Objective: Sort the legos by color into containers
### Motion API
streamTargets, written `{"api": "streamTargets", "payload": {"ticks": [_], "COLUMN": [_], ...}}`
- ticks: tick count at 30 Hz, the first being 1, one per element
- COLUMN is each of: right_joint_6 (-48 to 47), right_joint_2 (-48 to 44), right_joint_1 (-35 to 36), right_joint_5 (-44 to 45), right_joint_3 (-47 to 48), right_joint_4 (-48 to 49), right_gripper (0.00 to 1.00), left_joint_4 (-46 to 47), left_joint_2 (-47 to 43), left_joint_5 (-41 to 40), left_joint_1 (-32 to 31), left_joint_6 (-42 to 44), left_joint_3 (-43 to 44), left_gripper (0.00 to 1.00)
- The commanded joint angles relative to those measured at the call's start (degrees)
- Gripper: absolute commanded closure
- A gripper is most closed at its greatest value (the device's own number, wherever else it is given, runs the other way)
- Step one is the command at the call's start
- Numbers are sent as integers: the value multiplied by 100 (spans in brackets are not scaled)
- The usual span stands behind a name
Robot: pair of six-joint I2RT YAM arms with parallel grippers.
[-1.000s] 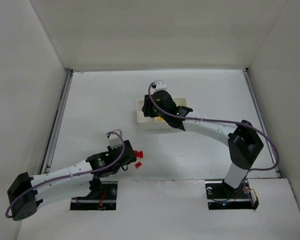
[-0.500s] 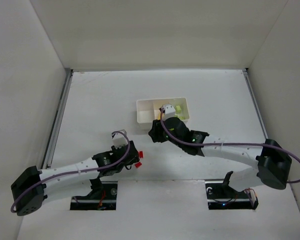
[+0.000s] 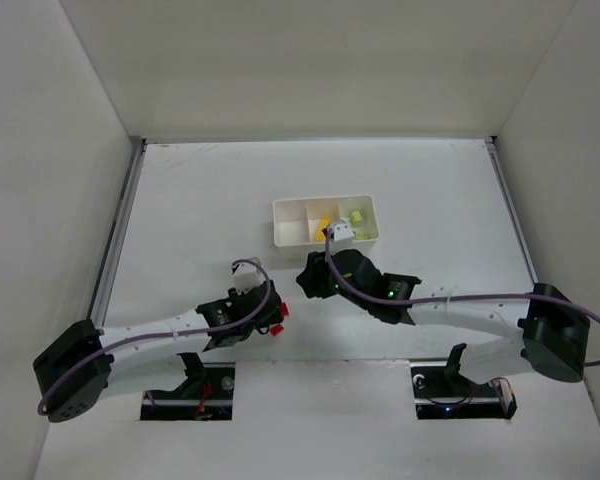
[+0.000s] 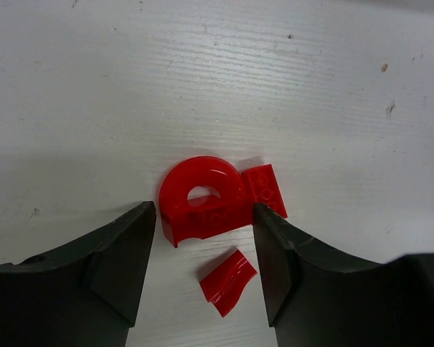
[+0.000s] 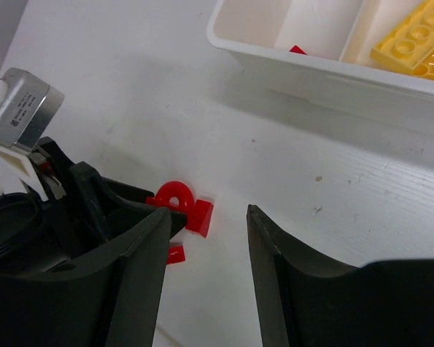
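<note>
The glossy red plastic arch piece (image 4: 202, 201), the small flat red studded plate (image 4: 265, 189) and the little red curved chip (image 4: 228, 282) lie on the white, faintly grained worktop (image 4: 311, 87). The white plastic three-compartment tray (image 5: 333, 76) holds a yellow studded plate (image 5: 412, 36), light green pieces (image 3: 356, 217) and a speck of red (image 5: 297, 50)

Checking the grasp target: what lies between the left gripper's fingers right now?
In the left wrist view, a red arched lego and a smaller red piece lie on the table between the fingers of the left gripper.
</note>
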Motion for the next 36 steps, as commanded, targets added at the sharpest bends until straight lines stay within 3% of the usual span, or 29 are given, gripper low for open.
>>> {"api": "streamTargets", "payload": {"ticks": [1,5,17,36], "right_joint_6": [110,162,154,162], "right_joint_2": [13,22,-189,-409], "right_joint_1": [130,139,139,113], "right_joint_5": [123,79,70,88], "right_joint_3": [-52,-104,-175,-324], "right_joint_4": [389,468,477,460], "right_gripper": [48,48,48,47], "left_joint_4": [340,472,368,-353], "left_joint_2": [126,442,250,-901], "left_joint_5": [55,64,64,-67], "left_joint_1": [82,188,355,627], "left_joint_6": [176,255,317,553], "left_joint_3": [-10,43,-18,358], "left_gripper": [47,47,75,86]}}
